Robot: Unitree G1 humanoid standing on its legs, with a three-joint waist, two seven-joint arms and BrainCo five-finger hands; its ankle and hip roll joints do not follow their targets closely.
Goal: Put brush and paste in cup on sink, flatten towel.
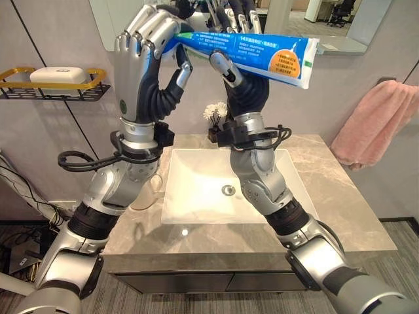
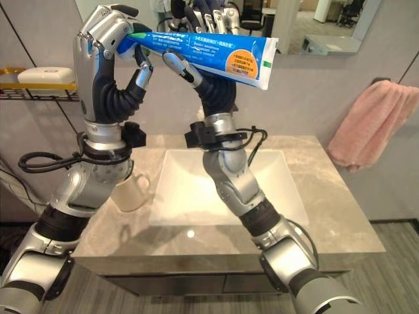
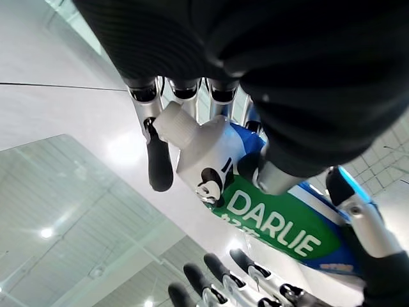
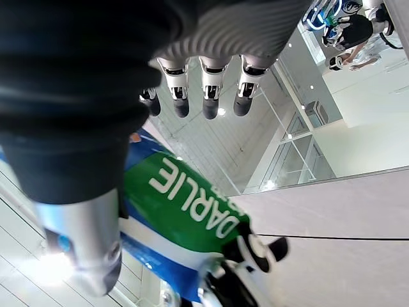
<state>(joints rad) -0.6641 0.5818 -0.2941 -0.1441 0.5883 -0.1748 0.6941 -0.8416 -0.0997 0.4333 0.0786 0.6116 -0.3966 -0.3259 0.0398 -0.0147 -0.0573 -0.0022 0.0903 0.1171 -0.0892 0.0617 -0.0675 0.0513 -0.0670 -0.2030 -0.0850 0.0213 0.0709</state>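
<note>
L hand is holding the paste (image 1: 245,55) up high, way above the sink (image 1: 196,190). L hand (image 1: 141,49) fingers are curling round the cap end. R hand (image 1: 229,65) thumb & fingers are open round the middle. Tube is lying sideways, cap twd L fingers. Cup (image 2: 131,191) is sitting on the counter (image 1: 334,216) far below L hand, so L is nearer.

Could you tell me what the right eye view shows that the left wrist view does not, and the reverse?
Right eye view alone: the cup left of the sink, the pink towel on the wall, and the soap shelf. Left wrist view alone: the toothpaste's white cap close up. Both: the toothpaste tube held up by the left robot hand, and the open right robot hand.
</note>
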